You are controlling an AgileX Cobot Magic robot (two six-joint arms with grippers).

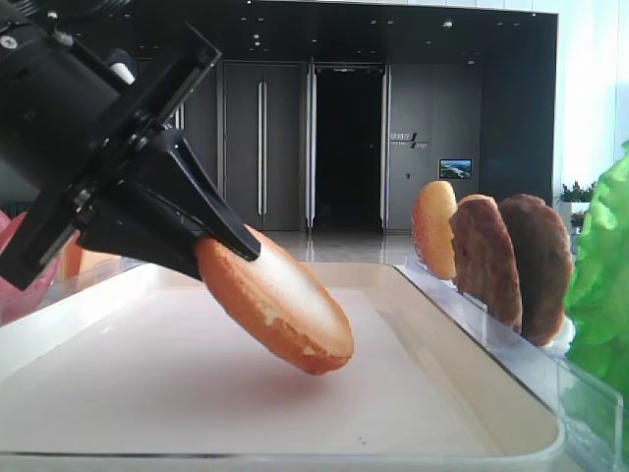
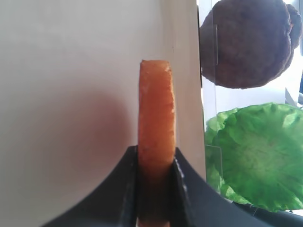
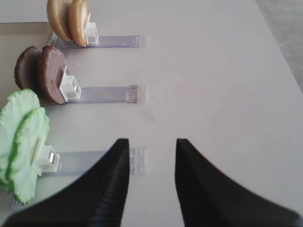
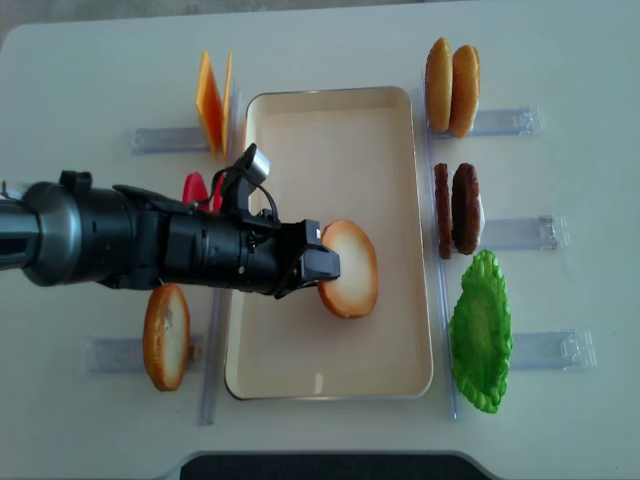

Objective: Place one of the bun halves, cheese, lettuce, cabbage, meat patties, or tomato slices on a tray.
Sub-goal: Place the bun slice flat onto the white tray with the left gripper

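The left tool (image 4: 322, 265) is clamped on the edge of a bun half (image 4: 350, 268), holding it tilted over the middle of the tray (image 4: 330, 375). The right tool (image 3: 151, 184) hangs with its jaws apart and empty over the worktop (image 3: 218, 71), near the lettuce (image 3: 21, 142).

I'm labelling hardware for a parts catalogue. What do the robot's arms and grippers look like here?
The left gripper has matte black, wedge-shaped fingers tapering to tips, on a bulky black cylindrical arm with a grey segment, thin black cables and a small white part. The right gripper shows the same black curved fingers with finely ribbed surfaces; its arm is out of view.
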